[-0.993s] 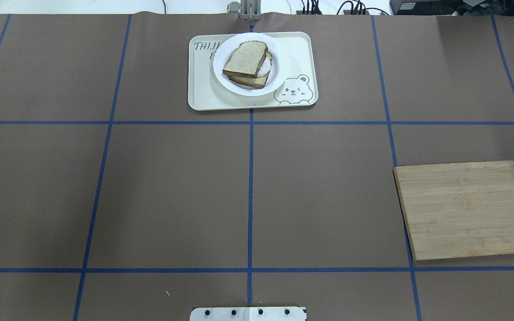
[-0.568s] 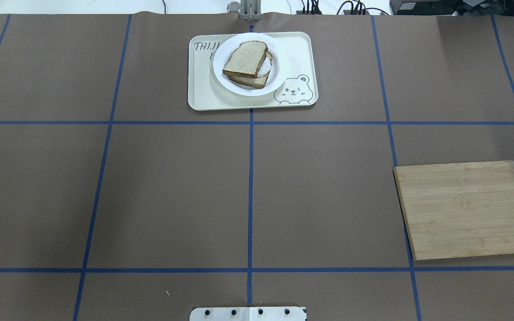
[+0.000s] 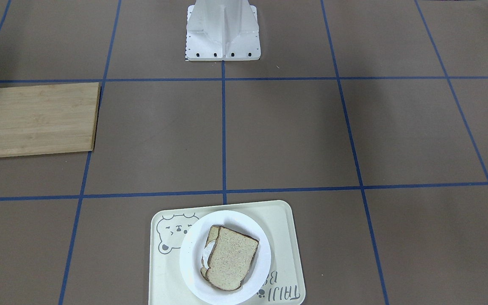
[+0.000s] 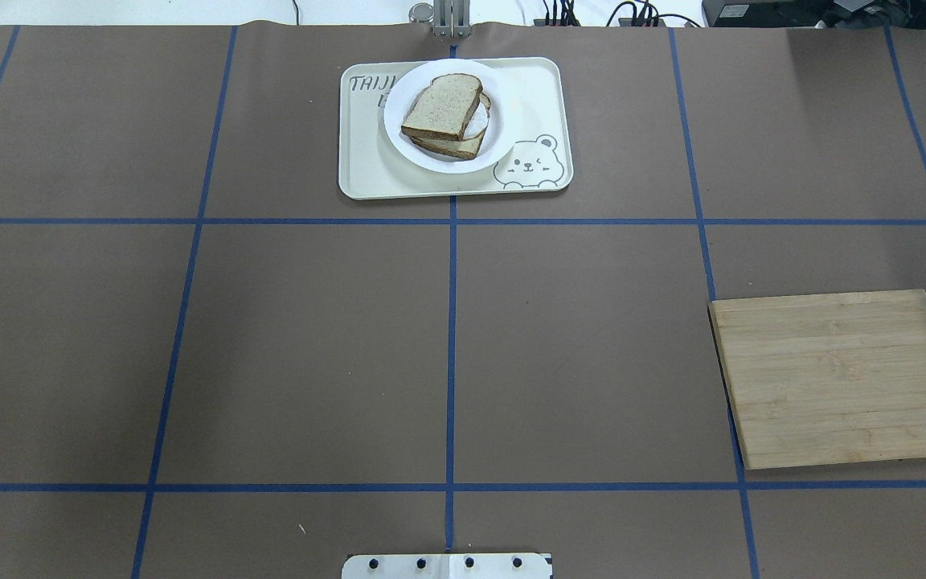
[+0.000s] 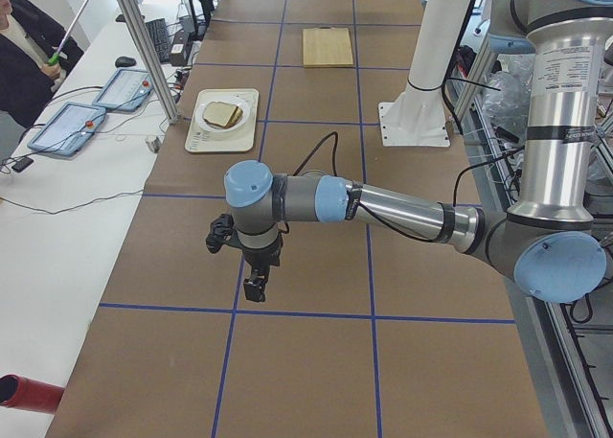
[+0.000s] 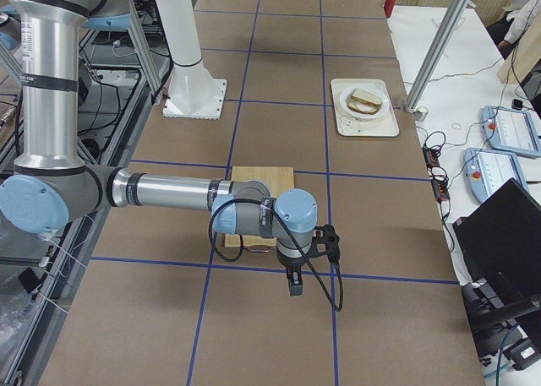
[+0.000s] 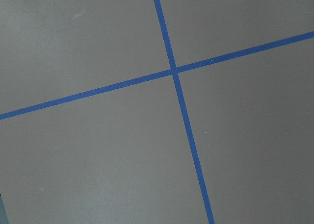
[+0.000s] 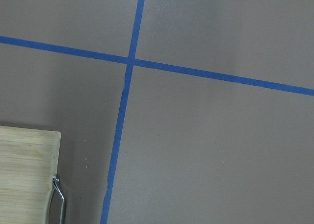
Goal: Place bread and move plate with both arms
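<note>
No change is seen over 1 s; the task is judged done.
The bread is stacked on the plate, well apart from left tool and right tool; whether either is clenched cannot be told.

table: brown cover, blue tape grid | my pedestal: stands at near centre edge | tray: flat, far centre, opposite my pedestal | wooden board: flat, my right side, well apart from tray
</note>
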